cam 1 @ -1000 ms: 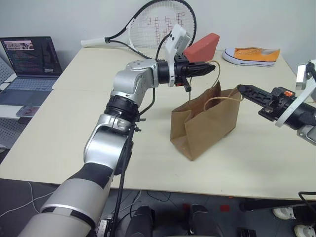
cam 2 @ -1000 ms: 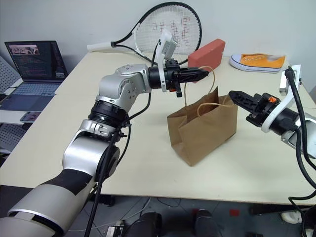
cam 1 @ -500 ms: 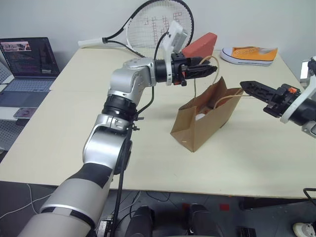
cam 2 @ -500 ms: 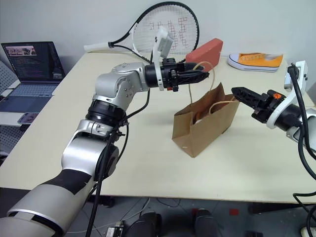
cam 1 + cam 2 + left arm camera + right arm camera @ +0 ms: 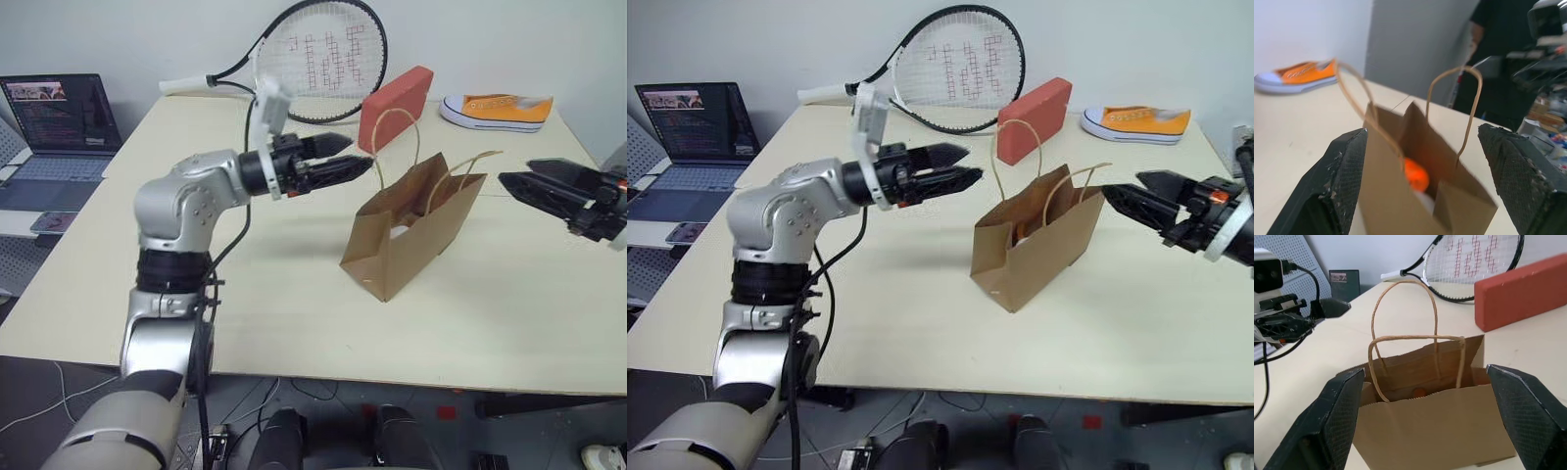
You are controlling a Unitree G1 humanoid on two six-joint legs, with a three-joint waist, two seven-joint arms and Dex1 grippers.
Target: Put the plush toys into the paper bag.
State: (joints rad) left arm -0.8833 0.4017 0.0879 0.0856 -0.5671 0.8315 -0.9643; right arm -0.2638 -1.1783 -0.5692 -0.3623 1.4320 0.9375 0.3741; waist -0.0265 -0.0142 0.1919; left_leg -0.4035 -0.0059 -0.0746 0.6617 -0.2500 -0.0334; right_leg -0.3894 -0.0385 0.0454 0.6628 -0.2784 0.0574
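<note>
The bag (image 5: 407,230) stands open mid-table (image 5: 294,294), an orange toy (image 5: 1416,175) and something white inside. The left gripper (image 5: 355,158) and right gripper (image 5: 1122,194), both spread and empty, flank it without touching.

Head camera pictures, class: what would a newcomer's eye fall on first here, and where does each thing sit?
The brown paper bag stands upright mid-table with both cord handles raised; the left wrist view shows something orange inside it. An open end effector flanks it on each side, apart from it: the left end effector and the right end effector. Behind, at the table's far edge, lie a tennis racket, a red block and an orange sneaker.
</note>
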